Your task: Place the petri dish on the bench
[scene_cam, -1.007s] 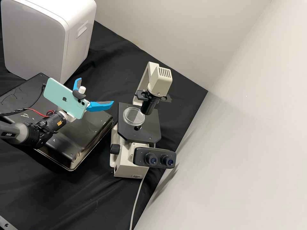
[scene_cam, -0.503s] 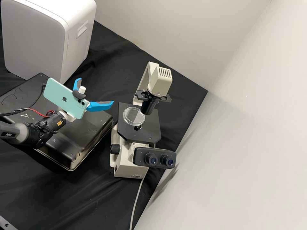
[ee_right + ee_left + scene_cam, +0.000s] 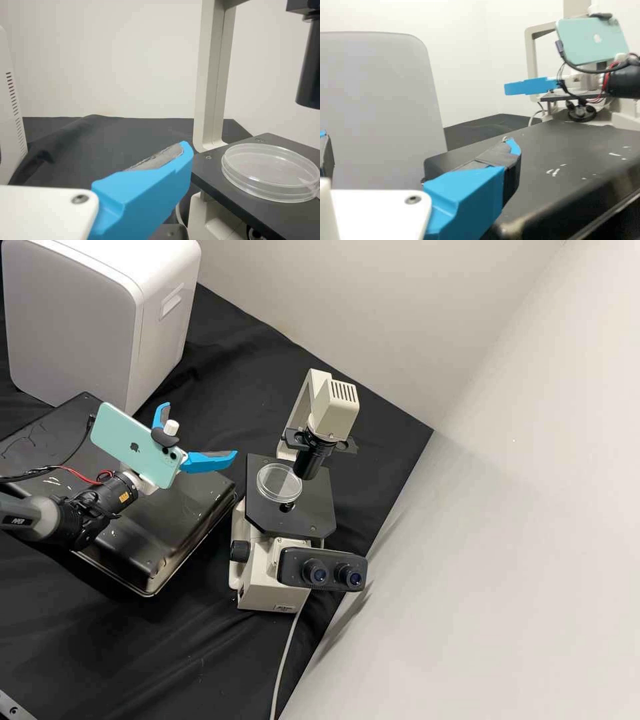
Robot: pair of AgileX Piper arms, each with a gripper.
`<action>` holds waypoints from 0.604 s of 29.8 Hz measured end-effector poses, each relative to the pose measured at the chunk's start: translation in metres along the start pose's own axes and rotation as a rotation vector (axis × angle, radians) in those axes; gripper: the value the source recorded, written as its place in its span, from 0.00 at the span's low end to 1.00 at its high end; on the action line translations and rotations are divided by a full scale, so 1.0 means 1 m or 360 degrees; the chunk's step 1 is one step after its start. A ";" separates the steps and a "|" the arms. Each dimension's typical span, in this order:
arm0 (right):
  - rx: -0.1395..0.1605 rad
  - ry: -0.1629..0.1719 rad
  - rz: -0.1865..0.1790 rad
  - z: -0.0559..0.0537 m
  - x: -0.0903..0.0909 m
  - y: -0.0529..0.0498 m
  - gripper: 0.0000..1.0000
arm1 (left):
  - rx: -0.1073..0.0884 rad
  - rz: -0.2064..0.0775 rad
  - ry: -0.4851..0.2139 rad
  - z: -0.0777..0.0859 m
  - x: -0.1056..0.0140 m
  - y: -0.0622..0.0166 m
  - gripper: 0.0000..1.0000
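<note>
A clear petri dish (image 3: 279, 481) lies on the black stage (image 3: 313, 513) of a beige microscope, just under its dark lens tube. In the right wrist view the petri dish (image 3: 270, 170) sits a short way past one blue finger (image 3: 150, 185). My right gripper (image 3: 193, 437) hangs open over the glossy black case, left of the stage, with nothing in it. A mint phone (image 3: 137, 445) is clamped on its wrist. My left gripper (image 3: 417, 142) is open and empty, low beside the black case (image 3: 560, 170), facing the right arm's blue finger (image 3: 530, 86).
A big white appliance (image 3: 93, 313) stands at the back left. The glossy black case (image 3: 167, 527) lies between it and the microscope (image 3: 273, 573), whose cable (image 3: 283, 653) runs toward the front. A light wall (image 3: 520, 540) bounds the black cloth on the right.
</note>
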 end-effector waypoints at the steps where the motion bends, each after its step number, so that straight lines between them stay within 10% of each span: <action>1: 0.0000 0.0000 0.0000 0.000 0.000 0.000 1.00 | 0.0005 -0.0002 -0.0004 0.001 0.000 -0.0002 1.00; 18: 0.0000 0.0000 0.0000 0.000 0.000 0.000 1.00 | 0.0011 -0.0006 0.0041 -0.003 0.000 -0.0003 1.00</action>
